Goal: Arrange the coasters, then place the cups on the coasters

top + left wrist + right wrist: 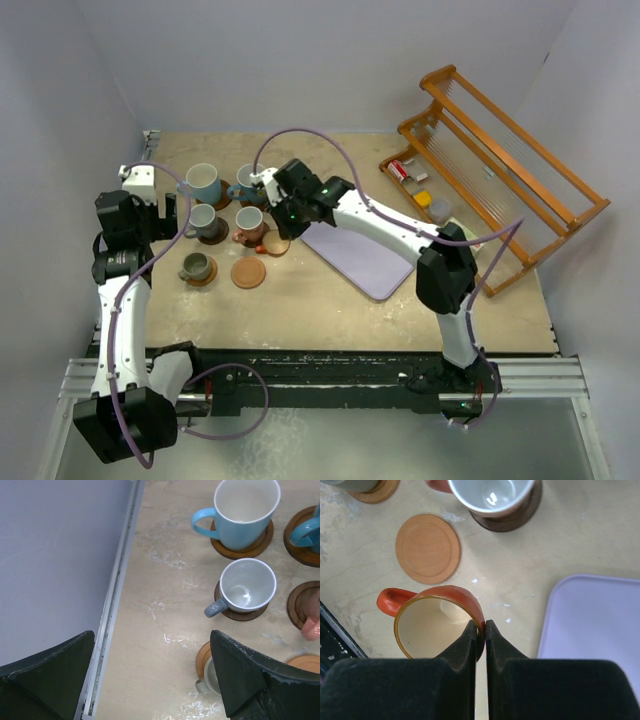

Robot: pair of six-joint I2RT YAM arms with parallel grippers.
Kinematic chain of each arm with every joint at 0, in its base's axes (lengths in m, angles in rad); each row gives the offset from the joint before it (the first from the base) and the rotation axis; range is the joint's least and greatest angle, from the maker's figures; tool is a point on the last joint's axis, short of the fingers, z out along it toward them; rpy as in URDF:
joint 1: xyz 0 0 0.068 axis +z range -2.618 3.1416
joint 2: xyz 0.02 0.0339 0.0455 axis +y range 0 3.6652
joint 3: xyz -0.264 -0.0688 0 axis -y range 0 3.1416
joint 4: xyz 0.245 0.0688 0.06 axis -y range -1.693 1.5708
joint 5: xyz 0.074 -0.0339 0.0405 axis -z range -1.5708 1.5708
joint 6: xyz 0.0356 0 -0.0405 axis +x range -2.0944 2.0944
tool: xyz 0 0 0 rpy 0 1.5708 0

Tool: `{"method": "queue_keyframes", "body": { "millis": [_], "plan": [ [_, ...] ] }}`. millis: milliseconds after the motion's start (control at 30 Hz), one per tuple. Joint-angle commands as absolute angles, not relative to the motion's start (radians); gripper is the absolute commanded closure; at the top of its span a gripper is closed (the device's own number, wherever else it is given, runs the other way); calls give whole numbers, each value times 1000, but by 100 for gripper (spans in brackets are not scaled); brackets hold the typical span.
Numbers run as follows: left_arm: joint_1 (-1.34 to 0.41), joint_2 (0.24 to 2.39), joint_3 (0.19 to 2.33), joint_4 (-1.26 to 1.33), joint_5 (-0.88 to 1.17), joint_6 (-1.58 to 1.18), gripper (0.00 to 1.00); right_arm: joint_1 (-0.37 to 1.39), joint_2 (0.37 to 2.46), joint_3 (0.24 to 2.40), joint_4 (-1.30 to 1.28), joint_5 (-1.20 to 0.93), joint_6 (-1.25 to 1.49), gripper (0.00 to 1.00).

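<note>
Right gripper (480, 628): jaws pinched on the rim of the small glossy orange ceramic cup (432, 625), one finger inside and one outside.
Orange cup: tilted, near the bare round orange-brown wooden coaster (427, 548) but not on it.
Left gripper (152, 639): jaws wide, holding nothing.
Beside it: small grey-olive mug (210, 677) on its own coaster, partly hidden.

No text, label, brand, number or sign is legible on anything in view
</note>
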State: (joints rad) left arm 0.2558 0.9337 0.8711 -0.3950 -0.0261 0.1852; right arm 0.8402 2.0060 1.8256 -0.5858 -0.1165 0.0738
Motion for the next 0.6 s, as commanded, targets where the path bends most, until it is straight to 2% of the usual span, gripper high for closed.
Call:
{"method": "queue_keyframes", "body": {
  "millis": [0,567],
  "plan": [
    [274,931,870,-328,-94,154,5,890,2049,1933,-566,-100,96,100],
    [304,903,852,-328,-60,154,5,972,2294,2174,-606,-87,129,100]
  ]
}}
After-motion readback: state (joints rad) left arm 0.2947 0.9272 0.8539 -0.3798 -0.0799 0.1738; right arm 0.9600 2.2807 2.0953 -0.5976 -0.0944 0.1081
